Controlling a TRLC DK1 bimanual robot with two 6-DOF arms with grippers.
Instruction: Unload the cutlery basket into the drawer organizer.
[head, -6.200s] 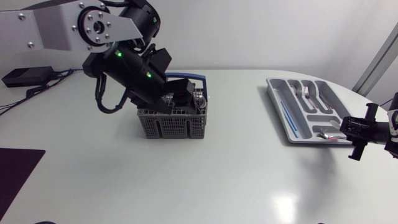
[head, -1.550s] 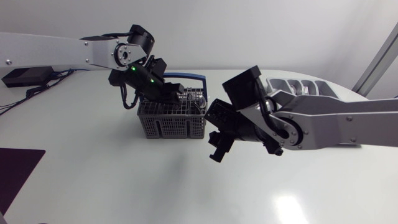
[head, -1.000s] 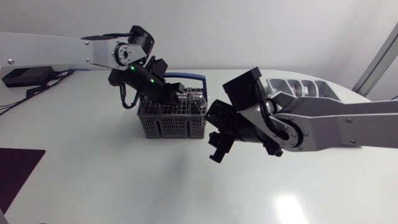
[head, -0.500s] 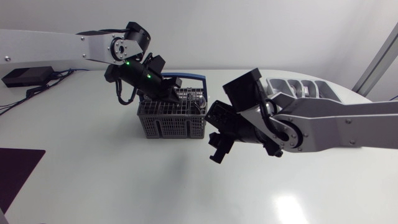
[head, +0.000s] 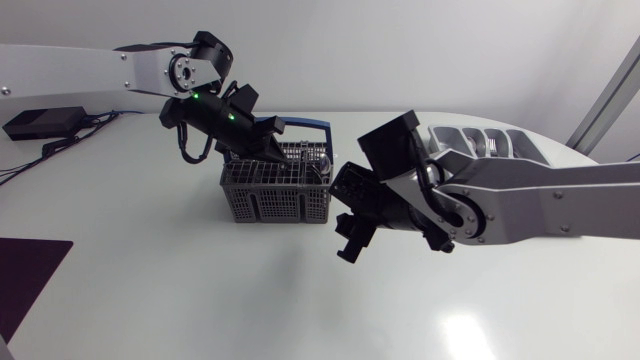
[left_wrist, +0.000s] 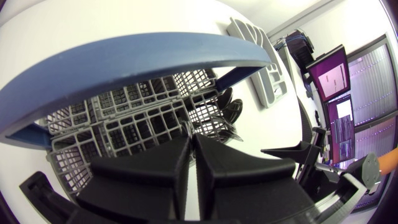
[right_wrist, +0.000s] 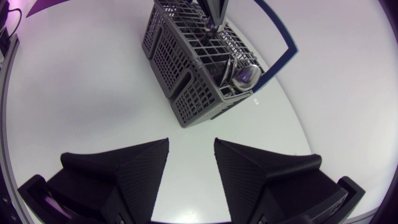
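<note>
Head view: the cutlery basket (head: 276, 196) stands on the bench (head: 150, 280), with spoons (right_wrist: 244, 76) in its end compartment. The left jaws point down into its top, drawn to a mere slit (whether they pinch a handle, I cannot tell). The right jaws hang wide apart just beside the basket, holding nothing. The drawer organizer (head: 498, 141) lies behind the right arm (head: 520, 200), well apart from the basket.

Left arm (head: 70, 62): flat silver-grey link with small screws, round black-rimmed joint disc (head: 183, 72), black wrist housing carrying two green lights (head: 195, 97) and a looped black cable (head: 183, 150). Right arm (head: 550, 195): broad silver-grey link, black joints; right gripper (right_wrist: 191, 152) matte black, wedge-fingered, finely textured.
</note>
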